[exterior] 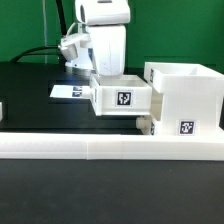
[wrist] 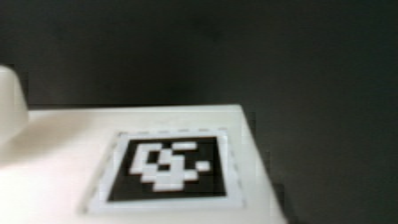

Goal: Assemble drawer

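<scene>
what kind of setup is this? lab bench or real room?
Likely a lab test bench, not a home. A black tabletop with a green backdrop behind it, white drawer parts such as the casing bearing black-and-white square tags, and a flat marker board lying on the table.
</scene>
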You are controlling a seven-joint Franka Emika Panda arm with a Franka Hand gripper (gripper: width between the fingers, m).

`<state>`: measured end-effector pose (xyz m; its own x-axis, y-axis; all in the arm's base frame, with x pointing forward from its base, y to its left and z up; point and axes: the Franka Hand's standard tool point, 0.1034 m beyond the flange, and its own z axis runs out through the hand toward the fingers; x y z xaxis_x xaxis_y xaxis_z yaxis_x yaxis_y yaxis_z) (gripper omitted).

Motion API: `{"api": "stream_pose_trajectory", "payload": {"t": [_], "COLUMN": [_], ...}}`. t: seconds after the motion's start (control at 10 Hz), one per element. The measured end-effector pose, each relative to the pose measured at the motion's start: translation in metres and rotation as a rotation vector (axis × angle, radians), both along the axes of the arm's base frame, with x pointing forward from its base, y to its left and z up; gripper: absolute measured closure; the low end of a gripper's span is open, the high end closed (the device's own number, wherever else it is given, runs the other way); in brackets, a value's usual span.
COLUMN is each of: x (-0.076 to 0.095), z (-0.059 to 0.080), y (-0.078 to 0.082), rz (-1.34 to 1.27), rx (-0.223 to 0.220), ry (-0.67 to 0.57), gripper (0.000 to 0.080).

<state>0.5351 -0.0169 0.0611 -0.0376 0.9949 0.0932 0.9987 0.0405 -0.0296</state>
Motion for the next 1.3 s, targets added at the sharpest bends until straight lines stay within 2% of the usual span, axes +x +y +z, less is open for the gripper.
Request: {"api": "stream_pose_trajectory", "payload": {"t": [1.0,1.3], "x": [-0.0010,0.0056], "z": [-0.0071,-0.0061], "y": [0.0009,0.0067], "rz": [-0.009,-0.017], "rx": [0.009,0.011], "ry": [-0.010,-0.017], "gripper": [0.0757,0.0757]}}
